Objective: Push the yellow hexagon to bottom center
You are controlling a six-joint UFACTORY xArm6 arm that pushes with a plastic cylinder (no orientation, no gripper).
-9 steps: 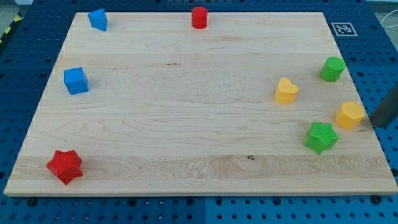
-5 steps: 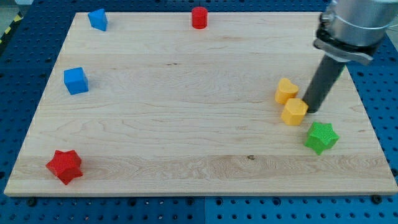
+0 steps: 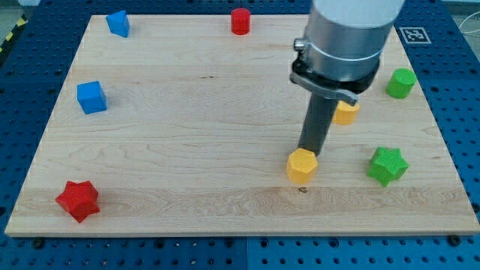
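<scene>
The board (image 3: 187,150) is unchanged. The arm (image 3: 345,37) has swung toward the view's left, now covering part of the yellow heart (image 3: 346,113). My tip (image 3: 308,152) touches the yellow hexagon (image 3: 301,166) on its upper right side; there are no jaws to open or close. The hexagon has slid down and left from beside the heart, now left of the green star (image 3: 388,165), nearer the bottom edge, right of centre.

Two blue blocks (image 3: 91,97), red cylinder (image 3: 240,21), red star (image 3: 77,200), yellow hexagon (image 3: 301,165), green star (image 3: 388,165) on pale wooden board (image 3: 187,127).
</scene>
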